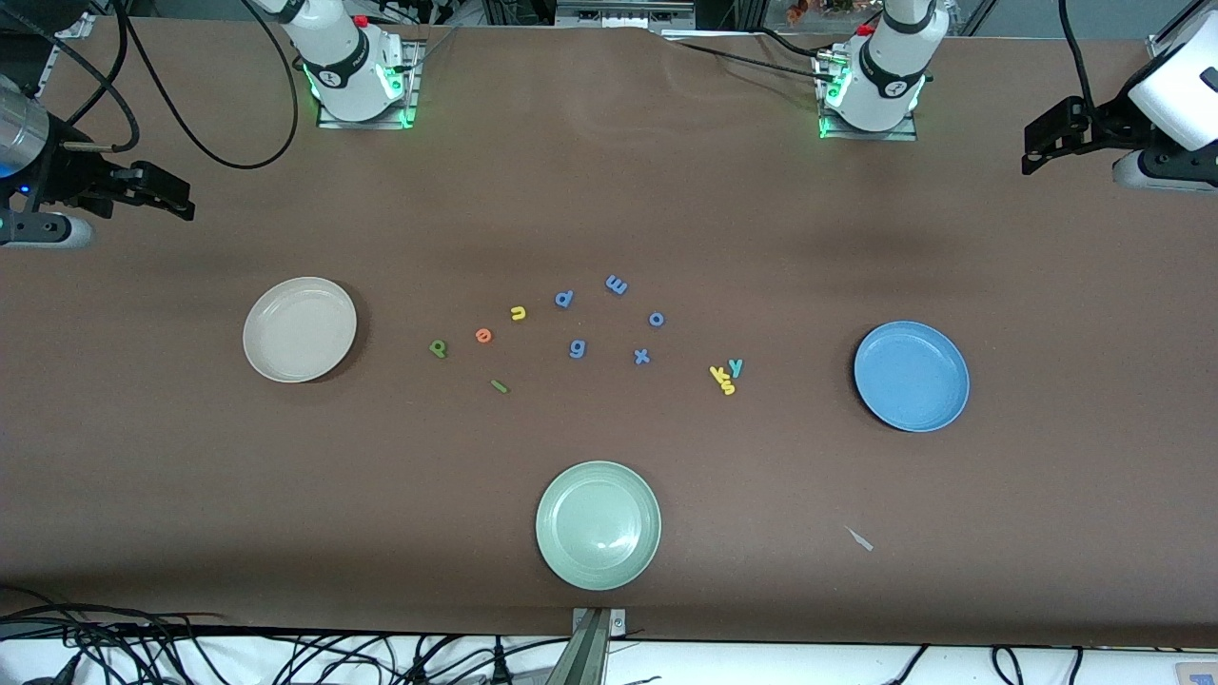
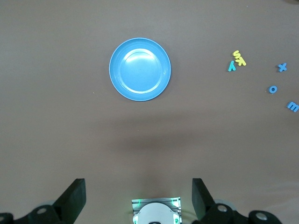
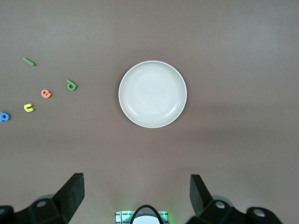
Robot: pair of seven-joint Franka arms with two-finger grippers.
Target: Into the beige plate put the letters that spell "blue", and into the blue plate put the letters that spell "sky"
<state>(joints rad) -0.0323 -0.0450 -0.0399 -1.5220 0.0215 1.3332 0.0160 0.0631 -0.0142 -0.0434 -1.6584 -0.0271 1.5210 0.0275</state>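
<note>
Left gripper (image 2: 138, 198) spread over bare table, beige plate (image 3: 153, 94) only in right wrist and front views

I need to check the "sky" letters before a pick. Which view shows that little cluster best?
The left wrist view: the sky letters lie unobstructed, near the blue plate, yellow "s" and "k" touching, teal "y" beside them. The front view shows the same cluster. The right wrist view does not show it.
</note>
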